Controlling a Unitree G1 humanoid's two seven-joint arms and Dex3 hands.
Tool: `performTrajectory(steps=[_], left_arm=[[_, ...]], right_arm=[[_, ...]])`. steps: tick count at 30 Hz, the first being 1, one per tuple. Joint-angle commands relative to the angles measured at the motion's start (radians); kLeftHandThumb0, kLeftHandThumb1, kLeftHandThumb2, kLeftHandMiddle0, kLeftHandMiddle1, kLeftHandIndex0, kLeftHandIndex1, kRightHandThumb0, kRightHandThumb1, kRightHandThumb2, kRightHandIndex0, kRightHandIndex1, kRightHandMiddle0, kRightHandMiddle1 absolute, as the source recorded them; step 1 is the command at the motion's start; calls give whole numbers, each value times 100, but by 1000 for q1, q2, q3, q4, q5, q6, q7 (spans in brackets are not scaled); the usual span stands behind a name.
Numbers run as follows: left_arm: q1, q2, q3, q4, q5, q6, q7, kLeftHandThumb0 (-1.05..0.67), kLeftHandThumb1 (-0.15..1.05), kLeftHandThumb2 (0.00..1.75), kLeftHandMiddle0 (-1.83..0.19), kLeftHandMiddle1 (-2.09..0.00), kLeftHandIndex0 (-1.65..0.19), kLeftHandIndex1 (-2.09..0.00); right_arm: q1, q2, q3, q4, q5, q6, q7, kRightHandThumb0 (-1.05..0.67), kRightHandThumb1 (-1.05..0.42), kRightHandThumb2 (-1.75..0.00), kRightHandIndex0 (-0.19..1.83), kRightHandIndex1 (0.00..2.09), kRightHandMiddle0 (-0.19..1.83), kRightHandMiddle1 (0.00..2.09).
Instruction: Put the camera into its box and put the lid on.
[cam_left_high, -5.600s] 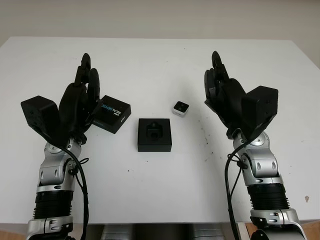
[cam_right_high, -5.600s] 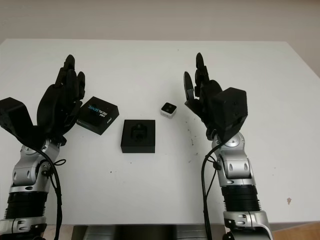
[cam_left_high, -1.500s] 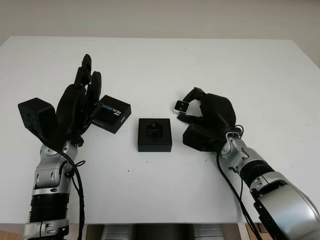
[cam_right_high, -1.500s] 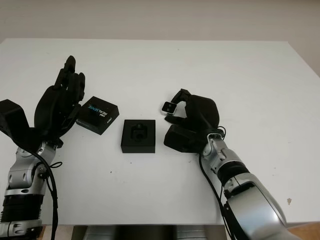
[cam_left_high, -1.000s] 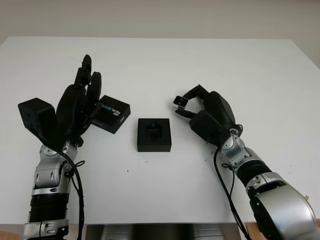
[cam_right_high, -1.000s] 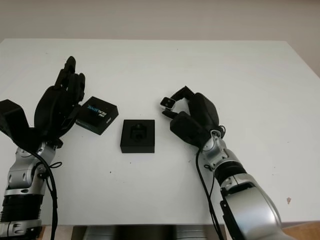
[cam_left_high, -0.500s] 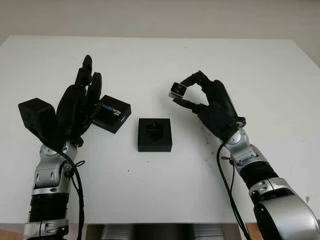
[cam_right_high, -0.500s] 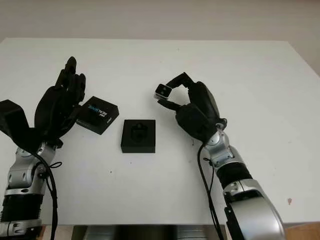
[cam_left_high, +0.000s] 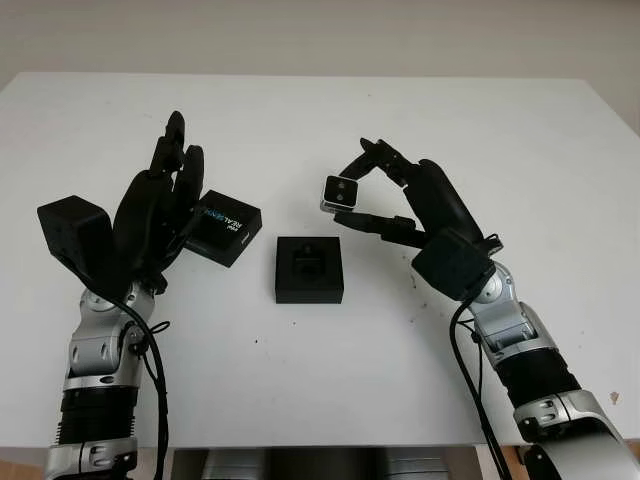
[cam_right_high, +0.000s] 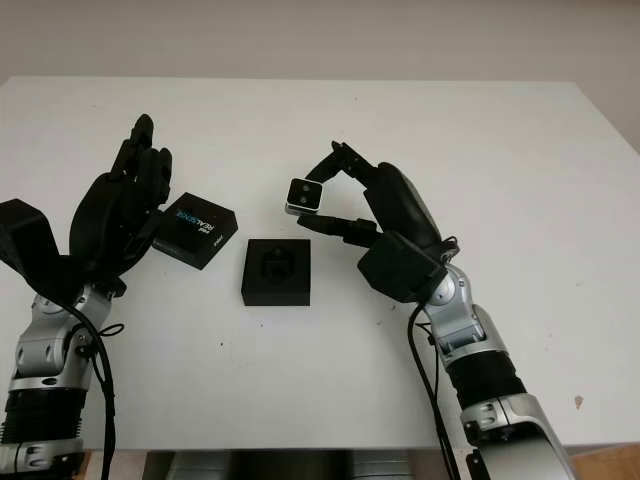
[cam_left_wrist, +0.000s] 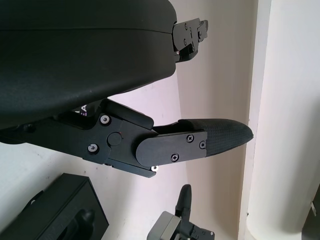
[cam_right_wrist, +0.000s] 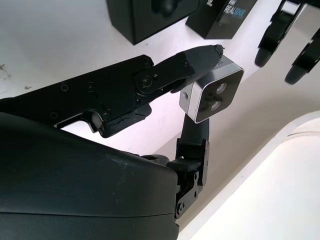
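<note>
**Camera lifted, held over table beside open box**

Right hand (cam_left_high: 372, 195): black fingertips pinched on the small silver cube camera (cam_left_high: 338, 192), two dark lenses on its face. Camera is clear of the white table (cam_left_high: 300, 120), up behind and slightly right of the open square black box (cam_left_high: 309, 269), not touching it. Box sits mid-table, its dark moulded insert visible. Black printed lid (cam_left_high: 224, 227) lies left of the box, apart from it. Left hand (cam_left_high: 160, 205): open, holding nothing, raised just left of the lid.
</note>
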Motion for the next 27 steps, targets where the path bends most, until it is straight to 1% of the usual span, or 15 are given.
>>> performTrajectory(steps=[1,9,15,27], left_arm=[[-11,3,2,0,-2,3,5,-76,105,53,19,0,19,0],[-6,8,2,-2,2,-1,10,-77,105,53,19,0,19,0],[-8,8,3,1,2,-4,10,-77,105,52,19,0,19,0],[-3,11,3,-7,5,2,15,-78,105,51,19,0,19,0]], right_arm=[[16,12,3,-26,15,8,19,-44,-105,-10,25,2,42,167],[46,46,12,-66,37,67,77,-46,-105,-11,24,3,43,167],[46,58,28,-34,21,48,74,-47,-105,-11,25,4,45,169],[48,62,55,10,-6,44,73,-43,-105,-9,25,4,41,173]])
